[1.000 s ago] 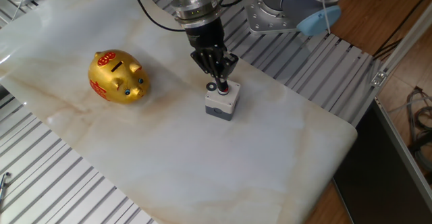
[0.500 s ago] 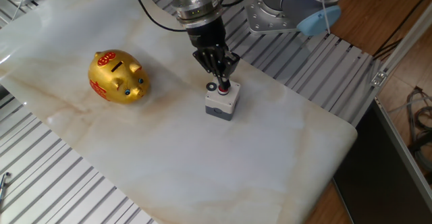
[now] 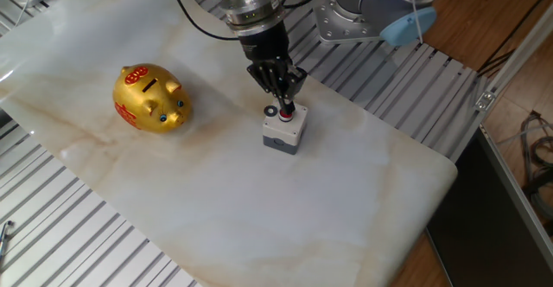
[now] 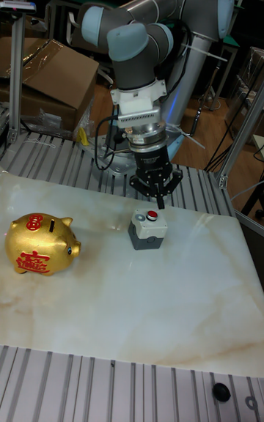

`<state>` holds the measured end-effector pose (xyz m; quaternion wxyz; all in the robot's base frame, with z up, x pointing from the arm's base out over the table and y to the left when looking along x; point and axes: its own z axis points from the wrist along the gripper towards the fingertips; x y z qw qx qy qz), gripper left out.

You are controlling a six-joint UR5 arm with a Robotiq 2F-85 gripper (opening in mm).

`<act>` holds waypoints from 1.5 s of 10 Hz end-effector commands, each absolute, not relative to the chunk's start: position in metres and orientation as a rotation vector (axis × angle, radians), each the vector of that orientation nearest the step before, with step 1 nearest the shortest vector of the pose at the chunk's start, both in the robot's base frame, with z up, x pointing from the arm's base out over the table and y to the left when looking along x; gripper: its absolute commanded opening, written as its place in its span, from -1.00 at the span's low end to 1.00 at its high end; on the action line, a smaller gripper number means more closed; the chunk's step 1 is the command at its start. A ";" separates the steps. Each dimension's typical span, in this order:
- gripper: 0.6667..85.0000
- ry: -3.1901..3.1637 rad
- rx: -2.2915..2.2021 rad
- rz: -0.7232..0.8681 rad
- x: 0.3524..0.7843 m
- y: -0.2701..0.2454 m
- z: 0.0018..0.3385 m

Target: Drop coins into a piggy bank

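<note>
The marble worktop (image 3: 346,200) carries the gold pig bank (image 3: 149,98) at its left, slot up, contents unseen. Well to its right, the gripper (image 3: 282,102) hangs over a grey box (image 3: 284,131), jaws nearly together just above the red button (image 4: 152,215). A round grey fitting sits on the box beside the button.

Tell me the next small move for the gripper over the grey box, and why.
Probably a small move away from the red button, jaws staying shut. The gripper hangs just above the grey box, fingertips near the red button, with a round grey fitting beside the button on the box top. The piggy bank stands apart to the side, and no coin is in sight to grasp.
</note>
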<state>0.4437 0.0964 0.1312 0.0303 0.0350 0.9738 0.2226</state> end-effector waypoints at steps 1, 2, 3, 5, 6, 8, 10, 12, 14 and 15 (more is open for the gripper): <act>-0.99 3.015 0.079 0.664 0.453 0.089 0.120; -0.99 3.015 0.067 0.658 0.456 0.085 0.112; -0.99 3.016 0.055 0.648 0.459 0.081 0.106; -0.99 3.019 0.043 0.632 0.461 0.078 0.102; -0.99 3.021 0.035 0.620 0.461 0.076 0.101; -0.99 3.025 0.032 0.597 0.460 0.072 0.100; -0.99 3.033 0.020 0.521 0.462 0.066 0.099; -0.99 3.054 0.018 0.445 0.463 0.058 0.099; -0.99 3.088 0.059 0.398 0.456 0.050 0.096; -0.99 3.088 0.095 0.372 0.458 0.046 0.095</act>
